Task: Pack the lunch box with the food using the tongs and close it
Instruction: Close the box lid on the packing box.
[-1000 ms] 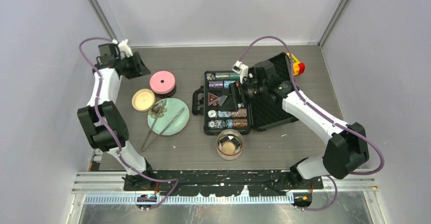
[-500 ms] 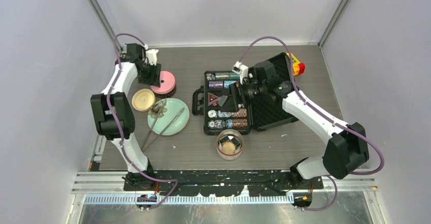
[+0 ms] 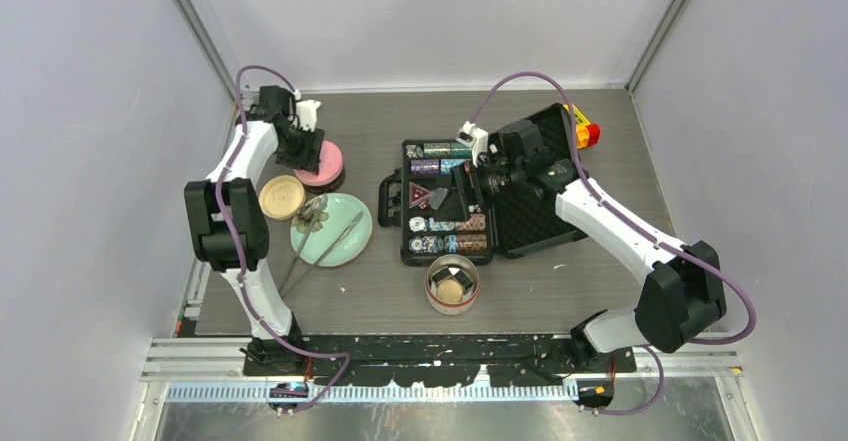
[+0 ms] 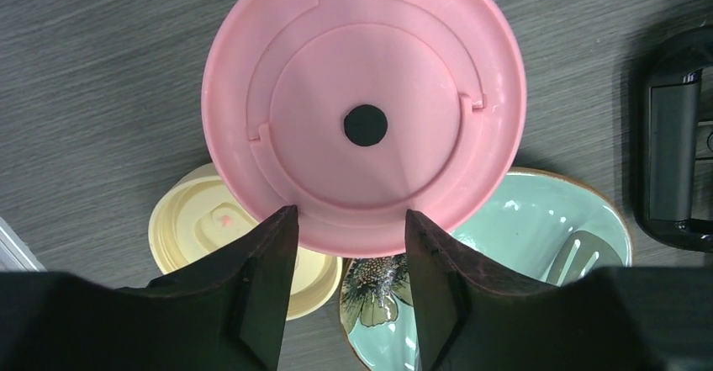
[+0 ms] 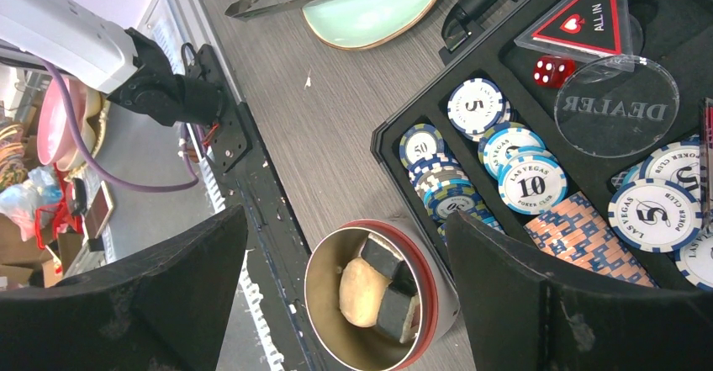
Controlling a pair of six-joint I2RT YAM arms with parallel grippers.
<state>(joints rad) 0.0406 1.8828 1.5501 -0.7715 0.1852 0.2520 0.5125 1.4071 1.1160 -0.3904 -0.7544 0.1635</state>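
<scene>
At upper left, the left gripper is held spread over the pink lid. The right gripper is spread wide above the chip case.

A pink-lidded tub and a cream-lidded tub stand side by side at far left. Nearer the centre, an open steel tub holds a tan disc and dark blocks. Grey tongs lie splayed across the mint plate.
</scene>
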